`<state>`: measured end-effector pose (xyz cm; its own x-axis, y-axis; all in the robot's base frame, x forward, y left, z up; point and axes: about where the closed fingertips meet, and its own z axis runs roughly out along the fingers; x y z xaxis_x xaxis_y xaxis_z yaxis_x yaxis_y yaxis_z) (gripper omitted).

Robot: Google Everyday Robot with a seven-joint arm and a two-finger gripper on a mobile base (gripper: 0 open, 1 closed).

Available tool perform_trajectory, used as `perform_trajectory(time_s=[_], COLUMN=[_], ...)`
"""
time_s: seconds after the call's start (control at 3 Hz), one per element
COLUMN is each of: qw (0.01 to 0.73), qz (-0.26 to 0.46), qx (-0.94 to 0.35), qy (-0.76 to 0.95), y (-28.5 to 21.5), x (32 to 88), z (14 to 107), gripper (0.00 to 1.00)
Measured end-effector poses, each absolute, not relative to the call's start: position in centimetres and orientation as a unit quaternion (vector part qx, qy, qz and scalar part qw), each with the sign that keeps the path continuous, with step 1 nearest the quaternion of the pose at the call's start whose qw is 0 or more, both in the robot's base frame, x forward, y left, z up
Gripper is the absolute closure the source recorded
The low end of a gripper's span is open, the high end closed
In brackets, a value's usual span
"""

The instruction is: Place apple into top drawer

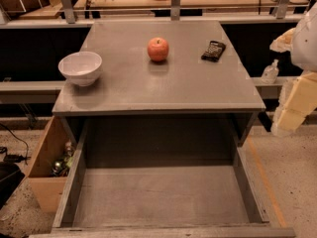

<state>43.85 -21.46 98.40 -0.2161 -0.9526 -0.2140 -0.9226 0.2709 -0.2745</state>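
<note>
Grey tabletop (163,86) carries the apple (158,49) toward its back; the top drawer (163,195) stands open below. The gripper (295,105) hangs beside the tabletop's right edge, arm angled downward; whether open or closed, cannot tell.

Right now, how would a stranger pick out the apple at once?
On the cabinet top above the open top drawer, look toward the back. The apple sits between a white bowl and a dark packet, apart from the gripper at the right edge. It alone is red.

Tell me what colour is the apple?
The apple is red-orange with a yellowish patch, clearest in the camera view; the gripper sits at the right edge.
</note>
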Motion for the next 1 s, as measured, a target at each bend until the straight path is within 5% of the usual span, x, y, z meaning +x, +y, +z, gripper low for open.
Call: perform_trajectory(time_s=[0.67, 1.0], qw=[0.2, 0.278], qz=[-0.044, -0.017], qx=[-0.592, -0.563], qy=[0.779, 0.778], y=[-21.6, -22.4], x=[44.9, 48.3], z=[98.3, 97.2], gripper=[0.0, 0.0])
